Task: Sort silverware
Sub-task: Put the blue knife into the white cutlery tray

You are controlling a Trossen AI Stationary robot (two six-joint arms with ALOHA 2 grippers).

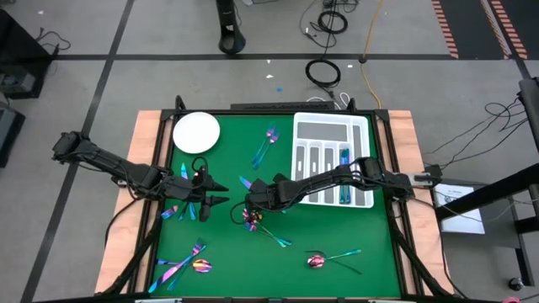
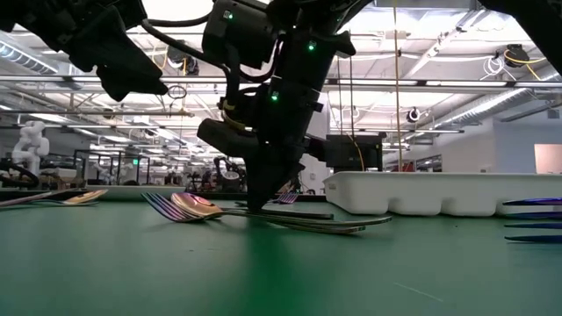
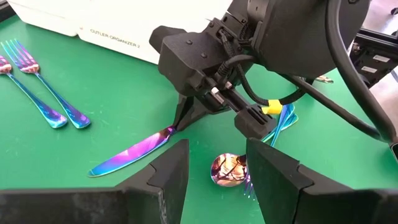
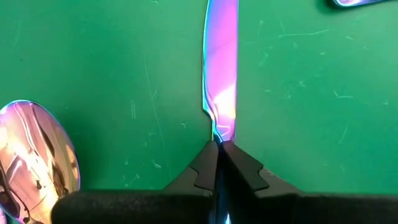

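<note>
Overhead, the silverware lies scattered on a green mat (image 1: 227,252) framed by the pale wooden worktop (image 1: 147,135). Countable pieces: two forks (image 1: 263,150) side by side near the far edge at mid-width, a blue piece (image 1: 243,182) just nearer, two or three pieces (image 1: 187,209) under the left arm, a cluster of a knife, a spoon (image 1: 181,265) and other slim pieces at the near left corner, a spoon with crossed pieces (image 1: 253,220) at the centre, another spoon with two slim pieces (image 1: 324,259) toward the near right edge, and at least one blue piece (image 1: 344,156) already in the tray; the exact total cannot be told. One white compartmented tray (image 1: 330,126) sits at the far right corner, labelled as a cutlery organizer in the left wrist view. One round white plate (image 1: 196,132) sits at the far left corner. The right gripper (image 4: 219,148) is down at the mat's centre, its fingers (image 4: 202,168) pressed together on the handle end of one pink-purple knife (image 4: 221,68), which lies flat on the mat; a spoon bowl (image 4: 37,162) lies just beside it. The left gripper (image 3: 216,163) hovers near the left edge of the mat facing the right one, fingers apart and empty. Around the table: grey floor with cables (image 1: 324,71); the low view shows a lit workshop with ceiling beams (image 2: 457,83).
</note>
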